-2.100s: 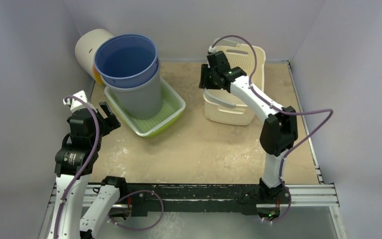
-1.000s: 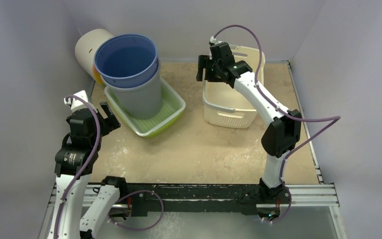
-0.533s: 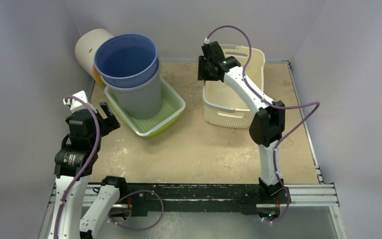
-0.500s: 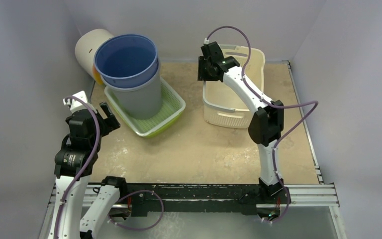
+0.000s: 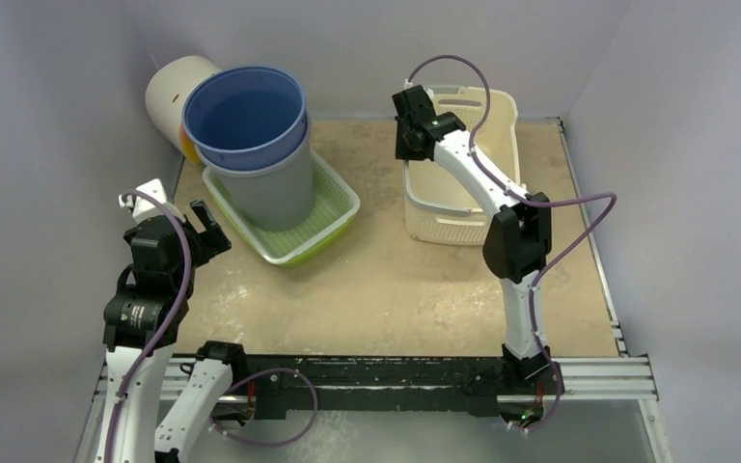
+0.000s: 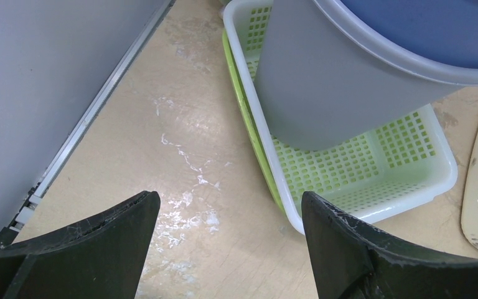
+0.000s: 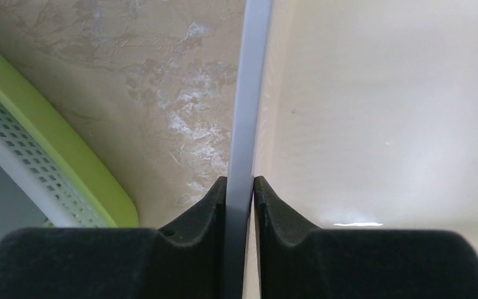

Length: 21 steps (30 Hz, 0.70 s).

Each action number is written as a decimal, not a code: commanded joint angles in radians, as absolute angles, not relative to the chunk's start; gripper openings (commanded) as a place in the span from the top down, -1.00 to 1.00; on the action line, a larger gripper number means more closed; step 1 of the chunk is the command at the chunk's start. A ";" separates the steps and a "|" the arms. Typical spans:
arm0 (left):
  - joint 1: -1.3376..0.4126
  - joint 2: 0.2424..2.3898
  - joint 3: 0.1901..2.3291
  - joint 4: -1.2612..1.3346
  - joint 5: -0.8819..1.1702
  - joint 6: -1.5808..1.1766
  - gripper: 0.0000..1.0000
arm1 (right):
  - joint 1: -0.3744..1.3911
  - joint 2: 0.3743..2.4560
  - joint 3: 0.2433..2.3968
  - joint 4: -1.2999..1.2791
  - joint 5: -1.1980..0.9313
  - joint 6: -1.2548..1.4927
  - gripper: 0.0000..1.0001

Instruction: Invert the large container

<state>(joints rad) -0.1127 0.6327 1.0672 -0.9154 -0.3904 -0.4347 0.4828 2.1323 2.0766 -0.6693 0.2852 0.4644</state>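
The large container (image 5: 465, 220) is a cream plastic basket with perforated walls, standing open side up at the back right of the table. My right gripper (image 5: 408, 151) reaches down over its far left corner. In the right wrist view the gripper (image 7: 239, 180) is shut on the container's thin left rim (image 7: 252, 75), one finger outside and one inside the cream interior (image 7: 379, 112). My left gripper (image 5: 207, 224) hovers near the left wall, and in the left wrist view it (image 6: 230, 202) stands open with only bare table between its fingers.
A blue bucket (image 5: 246, 114) is nested in a grey bucket (image 5: 275, 193), which stands in a green and white mesh tray (image 5: 336, 207) at the back left. A white cylinder (image 5: 172, 89) lies behind them. Grey walls close in the left, back and right.
My right gripper has closed onto the container's left rim near the far corner, and the container has shifted slightly to the right. The left arm has barely moved.
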 commanded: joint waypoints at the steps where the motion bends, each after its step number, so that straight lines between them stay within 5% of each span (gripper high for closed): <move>1: -0.115 0.632 1.092 -0.902 -0.405 -0.429 -0.69 | 0.468 2.082 2.035 -0.644 0.296 0.447 1.00; 10: -0.115 0.633 1.106 -0.902 -0.419 -0.416 -0.69 | 0.450 1.902 1.937 -0.379 -0.014 0.442 1.00; 21: -0.115 0.641 1.112 -0.900 -0.429 -0.408 -0.69 | 0.359 1.712 1.709 0.055 -0.442 0.768 1.00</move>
<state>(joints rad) -0.1127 0.6384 1.0706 -0.9154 -0.4068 -0.4263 0.3935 1.8317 1.8133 -0.2790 -0.2108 0.5808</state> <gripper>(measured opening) 0.844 0.178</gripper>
